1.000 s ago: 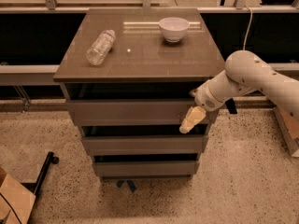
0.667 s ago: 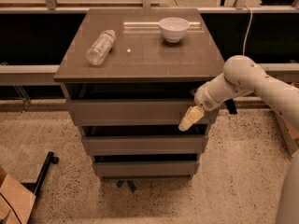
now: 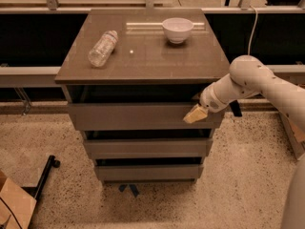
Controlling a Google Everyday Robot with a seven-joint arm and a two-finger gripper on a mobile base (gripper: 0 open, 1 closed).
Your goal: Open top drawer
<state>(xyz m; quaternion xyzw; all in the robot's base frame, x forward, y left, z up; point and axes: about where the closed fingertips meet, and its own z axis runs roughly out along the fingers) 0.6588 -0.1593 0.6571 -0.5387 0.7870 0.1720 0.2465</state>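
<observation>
Jaws: cannot tell whether they are spread or pressed together; only one tan wedge shows at the tip.
Gripper [image 3: 194, 114]: at the right end of the top drawer, its tan tip lying over the upper edge of the front panel and angled down to the left.
Arm [image 3: 259, 82]: white and rounded, reaching in from the right edge of the view, with its thick elbow just beside the cabinet's right front corner.
Top drawer [image 3: 133, 117]: the uppermost of three grey-brown fronts, directly under the cabinet top, flat and handleless; a dark gap shows between its upper edge and the top slab.
Middle drawer [image 3: 147, 148]: just below, looking narrower and shorter, with a dark strip above it.
Bottom drawer [image 3: 147, 172]: lowest front, narrowest-looking, close to the floor.
Cabinet top [image 3: 143, 61]: smooth brown slab with a small bright reflection near its centre.
Bottle [image 3: 102, 48]: clear plastic, lying on its side on the left part of the top, cap end pointing toward the back right.
Bowl [image 3: 177, 29]: white, upright, at the back right of the top, well apart from the bottle.
Floor [image 3: 238, 185]: speckled and light-coloured.
Cardboard box [image 3: 14, 206]: at the lower left corner, partly cut off.
Black stand leg [image 3: 45, 170]: on the floor left of the cabinet, ending in a small wheel.
</observation>
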